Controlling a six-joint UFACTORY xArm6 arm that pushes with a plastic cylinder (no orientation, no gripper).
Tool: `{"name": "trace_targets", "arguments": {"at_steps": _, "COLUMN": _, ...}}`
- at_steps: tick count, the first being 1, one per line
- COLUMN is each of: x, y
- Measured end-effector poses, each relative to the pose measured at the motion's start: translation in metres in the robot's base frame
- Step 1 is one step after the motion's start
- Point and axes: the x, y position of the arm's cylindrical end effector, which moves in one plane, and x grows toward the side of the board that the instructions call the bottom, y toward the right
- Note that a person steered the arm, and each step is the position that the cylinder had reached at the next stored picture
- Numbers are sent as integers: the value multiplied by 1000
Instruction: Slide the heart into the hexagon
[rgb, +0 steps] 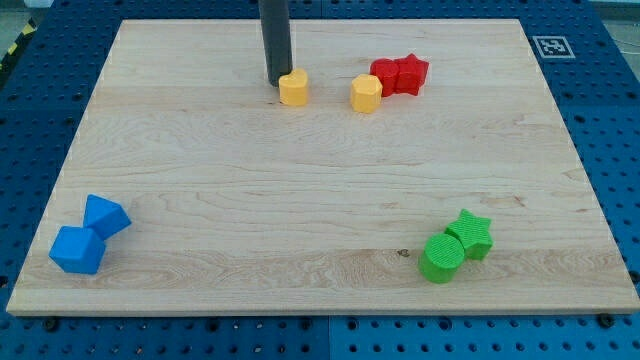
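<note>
The yellow heart (293, 88) lies near the view's top, left of centre. The yellow hexagon (367, 93) lies to its right, with a gap of about one block's width between them. My tip (275, 81) stands at the heart's left side, touching it or nearly so. The dark rod rises from there out of the view's top.
Two red blocks (399, 75), the right one a star (412, 72), sit touching just right of the hexagon. A green cylinder (441, 257) and a green star (471, 233) lie at the bottom right. Two blue blocks (77, 250) (105, 215) lie at the bottom left. The wooden board (320, 200) ends on all sides.
</note>
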Motion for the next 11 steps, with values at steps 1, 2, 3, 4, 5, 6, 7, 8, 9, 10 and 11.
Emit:
{"name": "trace_targets", "arguments": {"at_steps": 1, "x": 11, "y": 2}}
{"name": "trace_targets", "arguments": {"at_steps": 2, "x": 11, "y": 2}}
{"name": "trace_targets", "arguments": {"at_steps": 3, "x": 11, "y": -4}}
{"name": "trace_targets", "arguments": {"at_steps": 4, "x": 11, "y": -12}}
{"name": "trace_targets", "arguments": {"at_steps": 5, "x": 12, "y": -2}}
{"name": "trace_targets", "arguments": {"at_steps": 6, "x": 12, "y": 9}}
{"name": "trace_targets", "arguments": {"at_steps": 7, "x": 16, "y": 18}}
{"name": "trace_targets", "arguments": {"at_steps": 8, "x": 27, "y": 11}}
{"name": "trace_targets", "arguments": {"at_steps": 9, "x": 28, "y": 10}}
{"name": "trace_targets", "arguments": {"at_steps": 10, "x": 31, "y": 34}}
{"name": "trace_targets", "arguments": {"at_steps": 11, "x": 32, "y": 48}}
